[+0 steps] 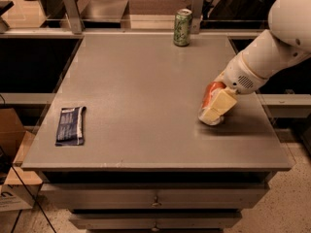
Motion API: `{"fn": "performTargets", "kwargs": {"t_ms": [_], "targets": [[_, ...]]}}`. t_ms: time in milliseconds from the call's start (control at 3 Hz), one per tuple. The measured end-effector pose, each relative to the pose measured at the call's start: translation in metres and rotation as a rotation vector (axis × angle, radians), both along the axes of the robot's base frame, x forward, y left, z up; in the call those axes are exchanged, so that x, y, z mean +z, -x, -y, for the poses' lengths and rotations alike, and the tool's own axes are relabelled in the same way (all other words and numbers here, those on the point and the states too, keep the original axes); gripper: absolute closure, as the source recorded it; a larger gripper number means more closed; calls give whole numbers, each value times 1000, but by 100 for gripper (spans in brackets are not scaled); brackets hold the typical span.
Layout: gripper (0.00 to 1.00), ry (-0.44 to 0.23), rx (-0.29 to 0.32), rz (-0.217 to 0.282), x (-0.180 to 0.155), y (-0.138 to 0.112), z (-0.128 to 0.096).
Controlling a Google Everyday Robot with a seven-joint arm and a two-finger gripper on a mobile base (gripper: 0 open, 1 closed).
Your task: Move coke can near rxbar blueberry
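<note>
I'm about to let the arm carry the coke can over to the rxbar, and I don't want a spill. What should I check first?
1. Gripper shut on the coke can: not yet, still closing. The can sits tilted between its fingers at the table's right side.
2. Can lifted off the table: cannot tell. Its lower end is at or just above the surface.
3. Rxbar in view: ok. It lies flat near the front left edge.
4. Path leftward free: ok. Nothing lies between can and bar.
5. Green can out of the way: ok. It stands upright at the back edge.
</note>
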State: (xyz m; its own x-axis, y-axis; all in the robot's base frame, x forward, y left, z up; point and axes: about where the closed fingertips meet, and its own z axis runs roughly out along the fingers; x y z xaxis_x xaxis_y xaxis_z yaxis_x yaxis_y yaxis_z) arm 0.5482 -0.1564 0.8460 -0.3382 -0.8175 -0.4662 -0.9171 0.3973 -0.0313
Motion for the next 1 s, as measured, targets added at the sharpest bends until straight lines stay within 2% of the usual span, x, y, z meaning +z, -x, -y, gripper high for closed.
{"fn": "performTargets", "kwargs": {"t_ms": [333, 667, 1000], "targets": [[85, 0, 0, 0, 0, 0, 0], [100, 0, 1, -1, 0, 0, -1], [100, 8, 13, -3, 2, -1, -7]]}}
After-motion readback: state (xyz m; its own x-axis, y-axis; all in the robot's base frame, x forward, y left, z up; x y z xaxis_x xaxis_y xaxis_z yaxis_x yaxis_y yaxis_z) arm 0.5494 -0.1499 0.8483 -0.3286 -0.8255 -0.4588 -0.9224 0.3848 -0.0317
